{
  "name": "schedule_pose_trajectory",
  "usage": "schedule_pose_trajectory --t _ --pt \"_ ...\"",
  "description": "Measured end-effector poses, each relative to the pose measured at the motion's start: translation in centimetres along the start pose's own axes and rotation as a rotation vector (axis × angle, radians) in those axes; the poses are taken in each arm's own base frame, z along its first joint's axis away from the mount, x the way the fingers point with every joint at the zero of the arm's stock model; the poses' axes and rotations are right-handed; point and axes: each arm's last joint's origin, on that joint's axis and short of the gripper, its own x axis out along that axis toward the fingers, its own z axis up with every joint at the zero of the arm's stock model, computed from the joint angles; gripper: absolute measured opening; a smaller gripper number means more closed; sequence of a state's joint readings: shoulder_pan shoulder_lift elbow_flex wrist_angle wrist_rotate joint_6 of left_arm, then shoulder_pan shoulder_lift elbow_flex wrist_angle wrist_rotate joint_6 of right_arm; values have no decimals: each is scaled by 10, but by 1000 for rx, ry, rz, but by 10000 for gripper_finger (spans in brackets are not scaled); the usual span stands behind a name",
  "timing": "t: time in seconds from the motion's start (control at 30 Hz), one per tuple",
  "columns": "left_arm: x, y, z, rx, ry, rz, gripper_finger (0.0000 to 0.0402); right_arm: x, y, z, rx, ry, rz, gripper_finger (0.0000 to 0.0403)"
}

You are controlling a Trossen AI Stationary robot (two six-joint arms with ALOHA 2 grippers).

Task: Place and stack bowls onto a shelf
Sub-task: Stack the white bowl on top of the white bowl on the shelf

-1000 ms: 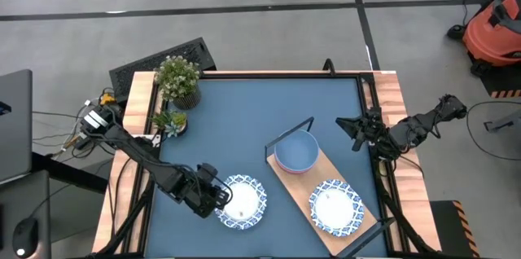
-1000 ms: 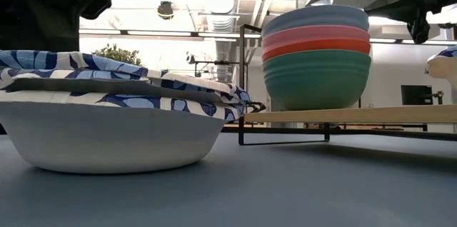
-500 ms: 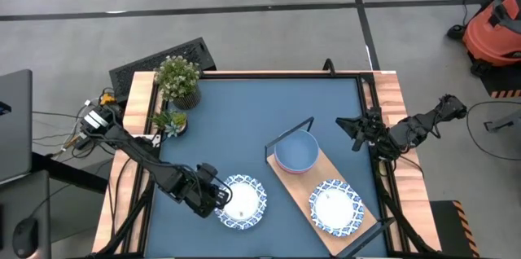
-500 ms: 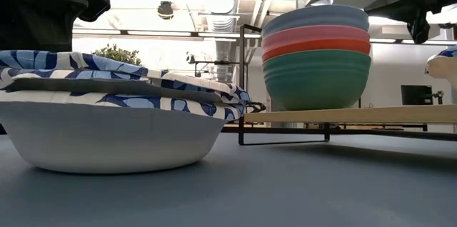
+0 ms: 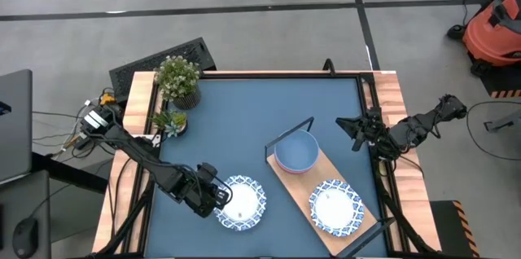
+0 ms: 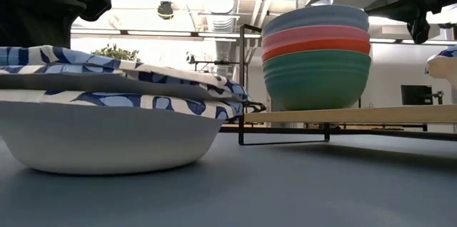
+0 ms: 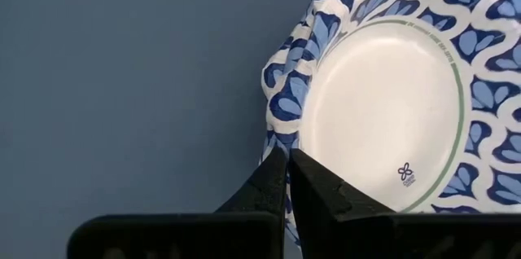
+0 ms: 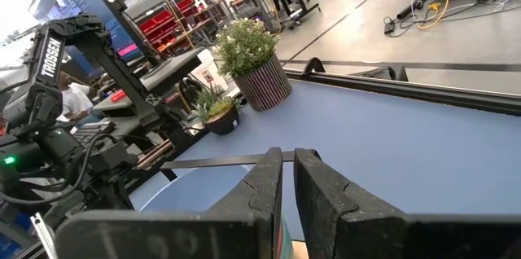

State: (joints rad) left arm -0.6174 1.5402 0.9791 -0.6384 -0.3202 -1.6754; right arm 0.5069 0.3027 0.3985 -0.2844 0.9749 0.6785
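A blue-and-white patterned bowl [image 5: 242, 202] sits on the blue table near its front edge; it fills the left of the low view [image 6: 107, 127]. My left gripper [image 5: 220, 198] is at the bowl's left side, shut on its rim. The light-wood shelf [image 5: 303, 184] lies slantwise to the right. It carries a stack of plain bowls, pale blue on top [image 5: 295, 151], then pink, red and green [image 6: 316, 77], and a second patterned bowl [image 5: 334, 207]. My right gripper [image 5: 356, 133] waits slightly open and empty near the table's right edge. My left gripper pinches the patterned bowl's rim [image 7: 277, 141] on its left side between its two fingers [image 7: 269, 182], one finger over the inner face and one on the outer. The fingers come from the table's left, slanting down. The bowl's base rests on the table [image 6: 107, 170].
Two potted plants [image 5: 177, 80] [image 5: 169, 122] stand at the table's far left corner. The shelf's black wire frame [image 5: 289, 133] rises at its far end, beside the stack. Bare blue tabletop [image 5: 260, 112] lies between the plants and the shelf.
In the low view the patterned bowl's rim has risen a little on my left gripper's side and the bowl has shifted slightly; its base stays on the table. My left gripper has just shut on the rim.
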Motion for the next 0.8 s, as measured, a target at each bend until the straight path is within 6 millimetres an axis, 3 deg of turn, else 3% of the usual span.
schedule_pose_trajectory --t 0.3,0.53,0.7,0.8 --pt "-4 -7 0 131 13 -42 10 0 0 0 2 0 0 63" --pt "-10 -15 1 211 12 -76 89 0 0 0 0 1 0 63" --pt "-9 -14 2 164 2 -71 154 0 -1 -2 -18 12 -7 63" --pt "-9 -13 2 116 0 -59 173 0 -2 -2 -22 16 -7 63"
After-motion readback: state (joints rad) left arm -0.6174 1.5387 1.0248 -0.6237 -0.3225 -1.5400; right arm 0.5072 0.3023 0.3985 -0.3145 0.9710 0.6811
